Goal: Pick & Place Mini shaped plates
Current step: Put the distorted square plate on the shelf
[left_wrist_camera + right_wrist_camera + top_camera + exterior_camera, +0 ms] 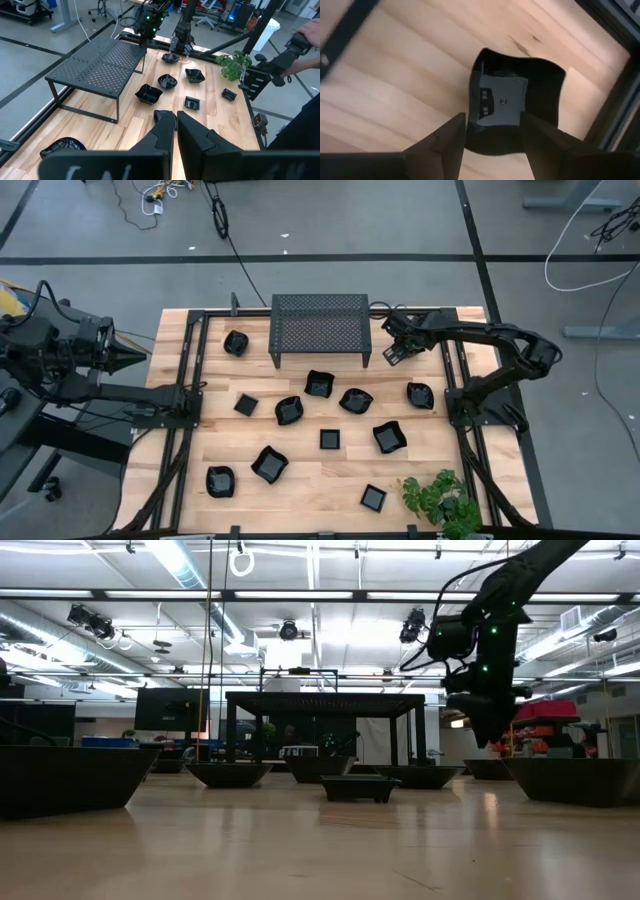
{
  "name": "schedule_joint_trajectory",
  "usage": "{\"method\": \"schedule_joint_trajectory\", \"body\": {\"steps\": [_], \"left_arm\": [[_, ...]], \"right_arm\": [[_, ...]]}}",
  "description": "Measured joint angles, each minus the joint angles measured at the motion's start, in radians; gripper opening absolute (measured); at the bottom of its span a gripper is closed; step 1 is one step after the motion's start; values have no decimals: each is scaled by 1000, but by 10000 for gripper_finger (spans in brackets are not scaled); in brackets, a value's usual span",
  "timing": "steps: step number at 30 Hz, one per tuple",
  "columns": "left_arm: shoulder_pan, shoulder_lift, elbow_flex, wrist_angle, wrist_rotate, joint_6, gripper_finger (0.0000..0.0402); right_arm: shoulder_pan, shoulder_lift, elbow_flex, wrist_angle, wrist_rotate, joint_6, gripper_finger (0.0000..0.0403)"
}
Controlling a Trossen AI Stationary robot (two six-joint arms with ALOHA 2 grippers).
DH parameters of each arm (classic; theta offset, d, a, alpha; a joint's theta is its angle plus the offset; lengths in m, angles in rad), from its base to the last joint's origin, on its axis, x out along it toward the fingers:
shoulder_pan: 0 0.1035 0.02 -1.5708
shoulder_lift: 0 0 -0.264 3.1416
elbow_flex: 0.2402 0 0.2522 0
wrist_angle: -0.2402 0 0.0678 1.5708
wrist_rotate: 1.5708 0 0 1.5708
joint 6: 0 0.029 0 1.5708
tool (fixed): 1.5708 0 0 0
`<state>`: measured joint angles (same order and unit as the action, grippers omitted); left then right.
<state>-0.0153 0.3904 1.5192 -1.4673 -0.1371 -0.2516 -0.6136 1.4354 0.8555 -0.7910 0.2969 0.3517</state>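
a robotics lab or workshop: open ceiling with ducts and hanging lights point(288, 630), grey floor marked with dark tape. cables point(160, 194) trail at 11 o'clock off the wooden surface point(320, 480); office chairs point(207, 20) stand beyond.

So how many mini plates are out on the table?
12 plates: one left of the stand, one below the right pincer by the stand's right end, five across the middle, five nearer the front. Any under the stand would be hidden.

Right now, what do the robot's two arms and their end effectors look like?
Both arms are dark, jointed and slim. The left end effector has two broad black angular fingers. The right end effector has matching dark flat fingers. In the low view, small green lights glow on the right arm, with black cables looping beside it.
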Motion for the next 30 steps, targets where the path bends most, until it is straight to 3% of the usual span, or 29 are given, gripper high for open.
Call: {"method": "schedule_joint_trajectory", "body": {"steps": [12, 20, 30], "left_arm": [[0, 0, 0, 0, 0, 0, 25], [0, 0, 0, 0, 0, 0, 25], [0, 1, 0, 0, 0, 0, 25]], "right_arm": [[0, -191, -19, -116, -56, 539, 190], [25, -332, -174, 1, -88, 892, 190], [35, -347, -291, 175, -77, 1192, 190]]}}
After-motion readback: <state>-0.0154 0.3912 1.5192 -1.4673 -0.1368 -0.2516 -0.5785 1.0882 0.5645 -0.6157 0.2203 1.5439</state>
